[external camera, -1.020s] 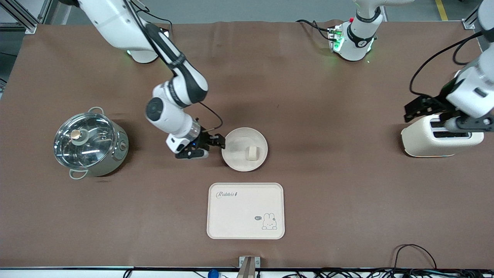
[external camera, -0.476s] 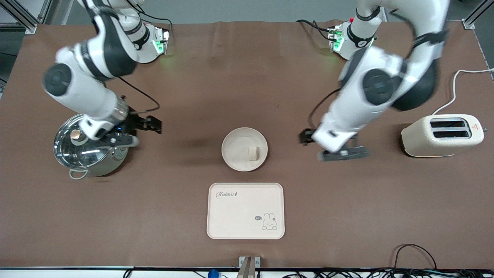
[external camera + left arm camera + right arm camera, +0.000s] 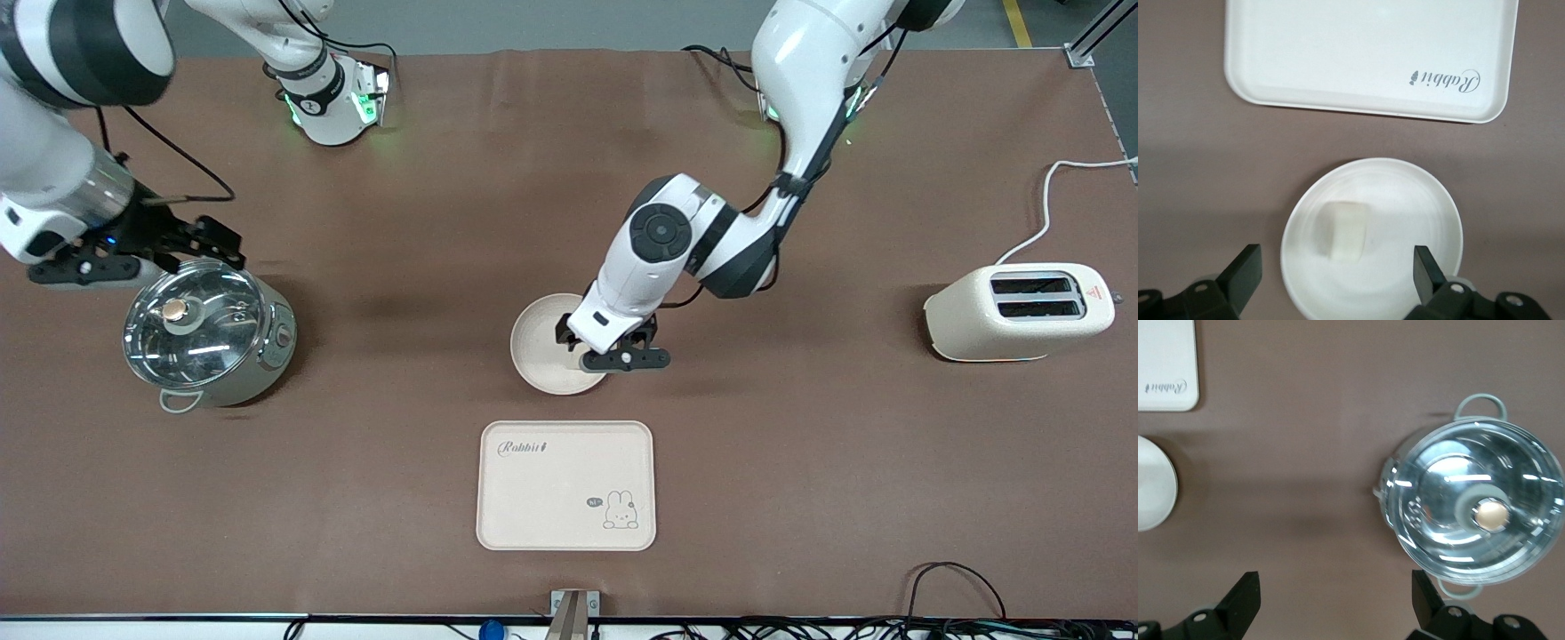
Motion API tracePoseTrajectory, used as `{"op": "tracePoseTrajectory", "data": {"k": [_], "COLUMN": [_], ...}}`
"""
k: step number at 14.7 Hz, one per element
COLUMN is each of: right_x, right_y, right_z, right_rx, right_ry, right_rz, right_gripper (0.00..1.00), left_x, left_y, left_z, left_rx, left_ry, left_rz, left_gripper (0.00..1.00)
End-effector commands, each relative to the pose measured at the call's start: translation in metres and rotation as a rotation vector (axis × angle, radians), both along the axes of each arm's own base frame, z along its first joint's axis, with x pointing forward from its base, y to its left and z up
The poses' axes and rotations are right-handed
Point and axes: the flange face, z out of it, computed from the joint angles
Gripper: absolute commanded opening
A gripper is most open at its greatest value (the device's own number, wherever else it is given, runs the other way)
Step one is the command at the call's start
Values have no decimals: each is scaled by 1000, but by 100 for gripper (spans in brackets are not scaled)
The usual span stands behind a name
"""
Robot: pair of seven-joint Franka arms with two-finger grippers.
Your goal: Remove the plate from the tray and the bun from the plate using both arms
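The round cream-white plate [image 3: 536, 345] sits mid-table, farther from the front camera than the tray. My left gripper [image 3: 610, 343] hangs over the plate and hides the bun in the front view. In the left wrist view the bun [image 3: 1345, 231] lies in the plate [image 3: 1418, 200], and my left gripper [image 3: 1337, 272] is open and empty above it, one finger to each side. My right gripper [image 3: 210, 240] is open and empty, up over the table by the pot's rim. In the right wrist view it [image 3: 1331, 600] frames bare table.
A lidded steel pot [image 3: 209, 332] stands at the right arm's end and also shows in the right wrist view [image 3: 1478, 513]. The rabbit tray [image 3: 566, 484] lies nearer the front camera than the plate. A cream toaster [image 3: 1018, 311] stands at the left arm's end.
My right gripper left the plate's edge and moved up toward the pot. My left arm swung from over the toaster to over the plate. Plate and bun stayed put.
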Motion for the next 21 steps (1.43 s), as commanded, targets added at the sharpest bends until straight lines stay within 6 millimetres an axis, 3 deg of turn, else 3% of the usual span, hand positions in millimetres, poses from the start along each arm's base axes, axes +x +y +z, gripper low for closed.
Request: {"op": "tracePoseTrajectory", "data": {"k": [1, 5, 8, 9, 11, 13, 19, 21], "right_x": [-13, -17, -24, -24, -21, -12, -2, -1], "right_y": [-16, -36, -36, -36, -32, -29, -30, -33], "right_z": [44, 90, 126, 134, 144, 148, 146, 145], "right_rx": [-31, -83, -102, -116, -133, -133, -129, -120], "right_ry": [27, 1, -21, -36, -56, -70, -92, -90], "right_rz": [14, 5, 6, 7, 16, 20, 17, 11], "right_gripper": [100, 100, 100, 100, 100, 100, 100, 100], "left_x": [0, -21, -24, -26, -28, -28, -34, -33], "left_y": [-12, -33, -34, -33, -31, -32, -35, -34], "left_z": [-34, -60, -69, -73, -77, -77, -79, -75], "left_rx": [20, 36, 51, 61, 64, 61, 61, 63], "left_ry": [-43, -40, -73, -77, -78, -74, -63, -66], "left_rz": [0, 11, 10, 0, -5, 17, 44, 40], "left_gripper": [100, 98, 93, 84, 50, 25, 3, 1]}}
